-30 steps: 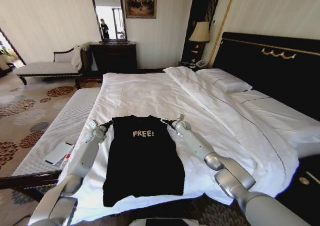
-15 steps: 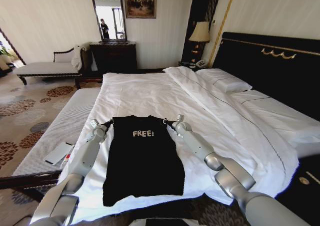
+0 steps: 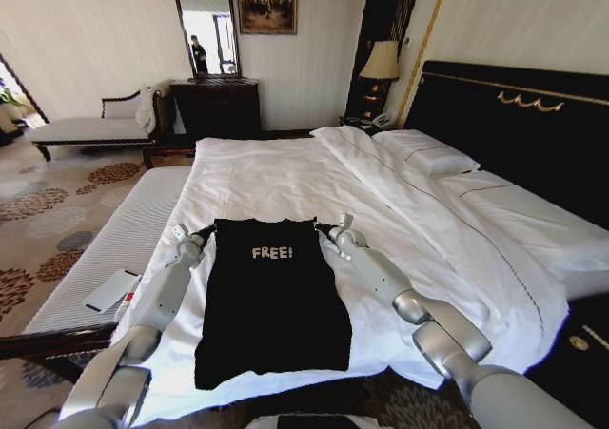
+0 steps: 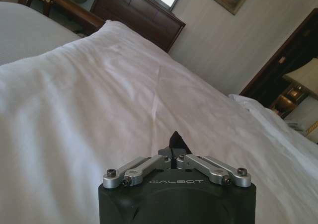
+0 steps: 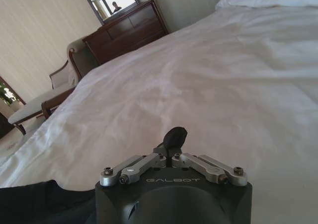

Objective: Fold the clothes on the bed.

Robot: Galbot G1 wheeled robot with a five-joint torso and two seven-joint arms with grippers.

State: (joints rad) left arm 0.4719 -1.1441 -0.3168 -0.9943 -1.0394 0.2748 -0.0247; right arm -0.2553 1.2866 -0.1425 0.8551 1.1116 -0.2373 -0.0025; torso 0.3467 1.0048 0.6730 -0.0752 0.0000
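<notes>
Your black T-shirt point(image 3: 273, 296) lies flat, lower centre of frame, on the bed point(image 3: 285, 177), "FREE!" facing up. Your left gripper point(image 3: 209, 229) has its fingers pinched together on the shirt's upper-left corner; your right gripper point(image 3: 322, 227) is likewise clamped on the upper-right corner.

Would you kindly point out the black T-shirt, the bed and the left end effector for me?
black T-shirt point(image 3: 273, 305): head view, middle of the fabric below the lettering.
bed point(image 3: 266, 177): head view, bare white duvet beyond the shirt.
left end effector point(image 3: 206, 231): head view, fingertips at the shirt's shoulder corner.
</notes>
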